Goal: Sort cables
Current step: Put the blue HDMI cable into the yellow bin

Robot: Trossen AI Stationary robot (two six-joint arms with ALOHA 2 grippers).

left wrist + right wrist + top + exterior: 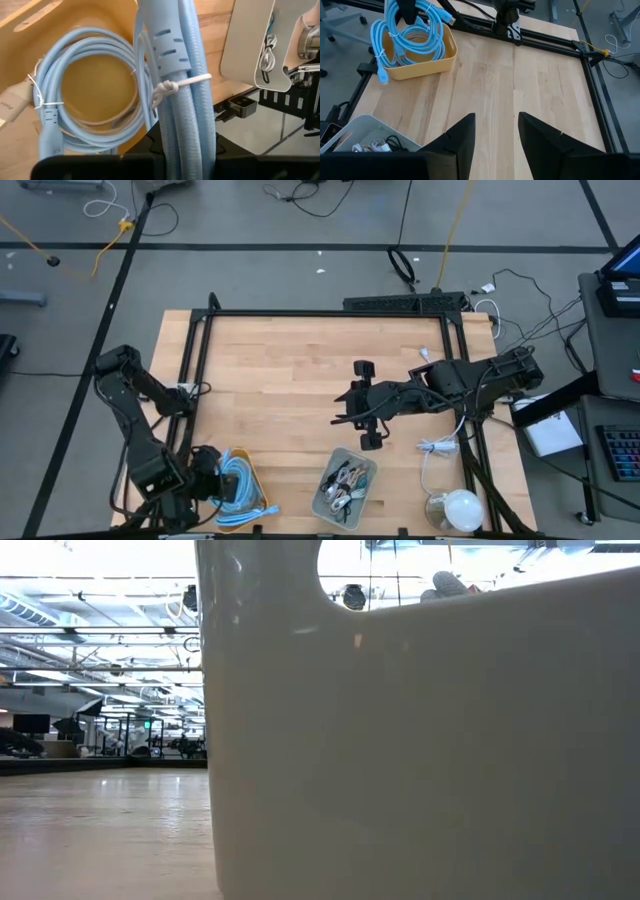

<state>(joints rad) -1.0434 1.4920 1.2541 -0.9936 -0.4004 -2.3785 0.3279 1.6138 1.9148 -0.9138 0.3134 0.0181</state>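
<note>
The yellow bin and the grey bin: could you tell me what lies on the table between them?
Nothing: between the yellow bin and the grey bin only bare wooden table shows, clearest in the right wrist view and also from above.

Robotics lab: framed workbench [300, 370], floor cords [130, 225]

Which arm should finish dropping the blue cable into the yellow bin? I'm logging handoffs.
Left: its gripper is shut on a light-blue cable above the yellow bin. The right gripper hangs open over bare table.
</note>
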